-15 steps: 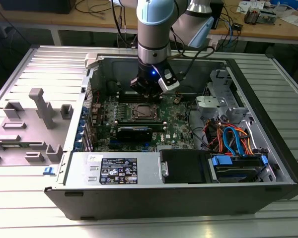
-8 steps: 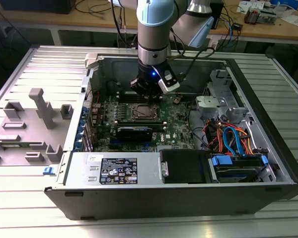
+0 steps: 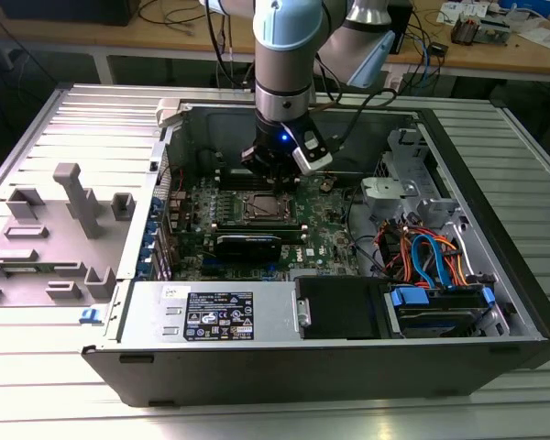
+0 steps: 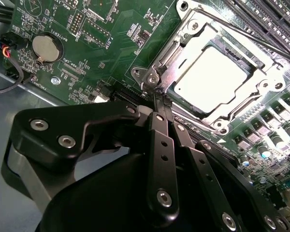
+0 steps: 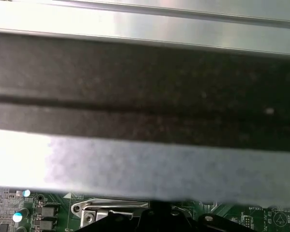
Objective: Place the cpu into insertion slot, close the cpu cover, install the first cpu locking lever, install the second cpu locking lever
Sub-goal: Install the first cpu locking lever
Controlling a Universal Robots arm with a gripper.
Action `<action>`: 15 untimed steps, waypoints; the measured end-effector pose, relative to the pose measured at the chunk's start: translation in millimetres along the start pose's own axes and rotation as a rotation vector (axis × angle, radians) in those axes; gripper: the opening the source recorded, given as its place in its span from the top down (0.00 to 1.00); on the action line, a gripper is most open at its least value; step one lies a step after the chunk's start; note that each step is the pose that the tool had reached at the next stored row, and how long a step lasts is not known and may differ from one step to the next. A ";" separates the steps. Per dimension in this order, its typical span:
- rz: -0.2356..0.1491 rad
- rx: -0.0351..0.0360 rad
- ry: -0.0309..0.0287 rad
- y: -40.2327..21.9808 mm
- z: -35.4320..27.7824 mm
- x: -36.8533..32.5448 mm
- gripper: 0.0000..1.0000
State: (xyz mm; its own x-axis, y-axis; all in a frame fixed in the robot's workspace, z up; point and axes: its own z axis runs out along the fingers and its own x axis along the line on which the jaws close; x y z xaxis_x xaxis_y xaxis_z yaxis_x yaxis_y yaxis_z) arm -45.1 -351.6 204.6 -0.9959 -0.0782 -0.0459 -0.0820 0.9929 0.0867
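Gripper pressed together, tips at the cpu cover corner; cpu seated. Press the lever end squarely, avoid slipping.

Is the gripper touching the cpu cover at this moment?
Cannot tell. In the second wrist view the gripper ends right at a corner of the cpu cover, closed over the cpu, but neither contact nor a gap shows plainly.
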 end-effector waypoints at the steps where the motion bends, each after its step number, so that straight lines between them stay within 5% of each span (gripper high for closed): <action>1: 0.000 0.0007 0.0001 -0.1 0.4 -0.1 0.89; 15: 0.000 0.0003 0.0001 -4.7 2.4 0.0 0.89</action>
State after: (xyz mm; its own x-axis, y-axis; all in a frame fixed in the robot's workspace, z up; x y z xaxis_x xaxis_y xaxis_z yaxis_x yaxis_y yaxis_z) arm -44.7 -356.1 201.8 -0.9959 -0.0782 -0.0459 -0.0819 0.9929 0.0864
